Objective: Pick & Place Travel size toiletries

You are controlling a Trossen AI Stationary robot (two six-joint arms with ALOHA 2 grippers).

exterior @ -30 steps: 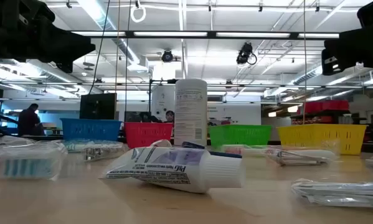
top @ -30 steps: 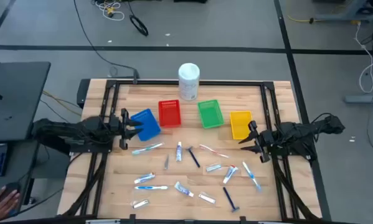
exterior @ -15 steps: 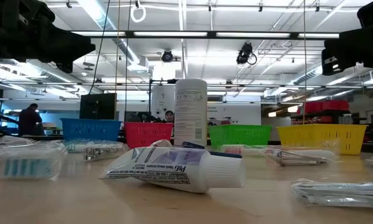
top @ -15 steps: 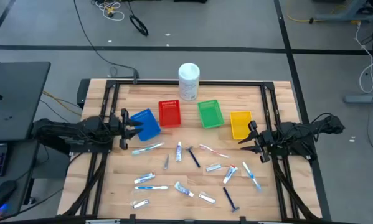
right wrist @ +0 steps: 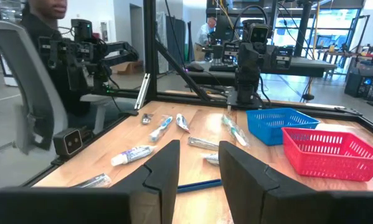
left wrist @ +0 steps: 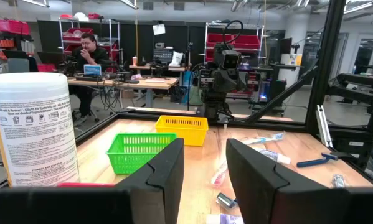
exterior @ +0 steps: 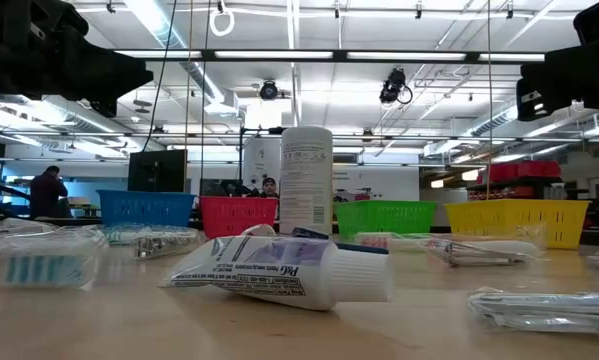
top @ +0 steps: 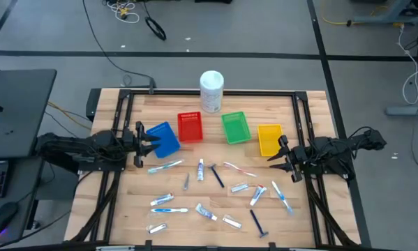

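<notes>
From above, toiletries are being left scattered in front of the red basket; nothing is being picked yet. In the wrist views, both grippers' jaws are being held apart, empty. A reach is needed next.

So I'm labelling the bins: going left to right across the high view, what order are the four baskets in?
Blue basket → red basket → green basket → yellow basket.
</notes>
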